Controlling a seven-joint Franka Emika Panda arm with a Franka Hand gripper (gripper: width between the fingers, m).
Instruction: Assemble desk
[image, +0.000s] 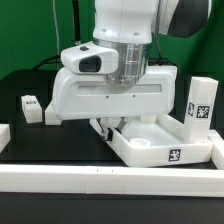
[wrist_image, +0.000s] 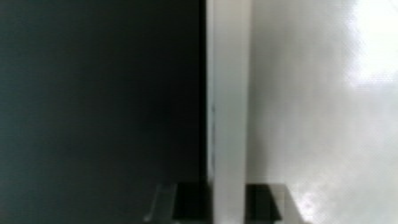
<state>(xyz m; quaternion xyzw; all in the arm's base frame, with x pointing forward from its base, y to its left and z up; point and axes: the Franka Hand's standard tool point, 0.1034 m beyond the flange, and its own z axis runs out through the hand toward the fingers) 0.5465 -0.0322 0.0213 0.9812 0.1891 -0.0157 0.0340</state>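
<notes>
The white tray-like tabletop (image: 160, 142) lies on the black table at the exterior view's right, with a tag on its front wall. My gripper (image: 106, 127) is down at the tray's left rim. In the wrist view the two dark fingers (wrist_image: 267, 201) stand on either side of the thin white rim (wrist_image: 228, 90), so my gripper (wrist_image: 228, 192) is shut on the tabletop's rim. A white block leg (image: 201, 106) stands upright at the tray's near right corner. Another leg (image: 30, 108) lies apart at the exterior view's left.
A long white border rail (image: 100, 181) runs along the front edge, and another piece of rail (image: 4, 137) sits at the left. The arm's white wrist housing (image: 115, 90) hangs low over the tray's back half and hides it.
</notes>
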